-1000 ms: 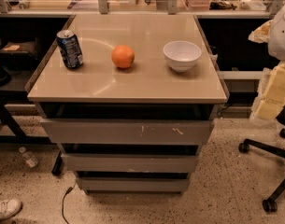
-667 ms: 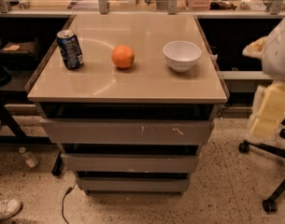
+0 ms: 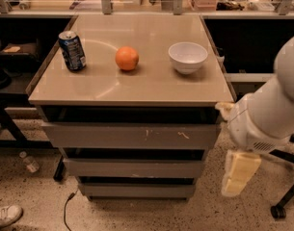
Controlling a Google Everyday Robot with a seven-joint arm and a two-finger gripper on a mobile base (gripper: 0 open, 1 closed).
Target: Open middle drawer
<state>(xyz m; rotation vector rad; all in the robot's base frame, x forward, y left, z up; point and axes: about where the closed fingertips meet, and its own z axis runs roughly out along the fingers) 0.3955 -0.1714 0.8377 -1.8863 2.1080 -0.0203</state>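
I find no legible writing; the blue can (image 3: 72,50) on the bench (image 3: 151,88) carries a label too blurred to read. The pincer (image 3: 234,186) hangs right of the cabinet, level with the drawer fronts, touching nothing; it is wide apart. The middle drawer (image 3: 134,168) sits closed, directly below the scratched top front (image 3: 132,136); an orange (image 3: 126,58) and a white bowl (image 3: 187,57) stand on the bench.

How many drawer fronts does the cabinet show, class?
3, stacked on the cabinet: the top drawer with white scratches, the middle drawer below it, and the bottom drawer lowest. The tool hangs right of the cabinet, apart from them. None seems hidden.
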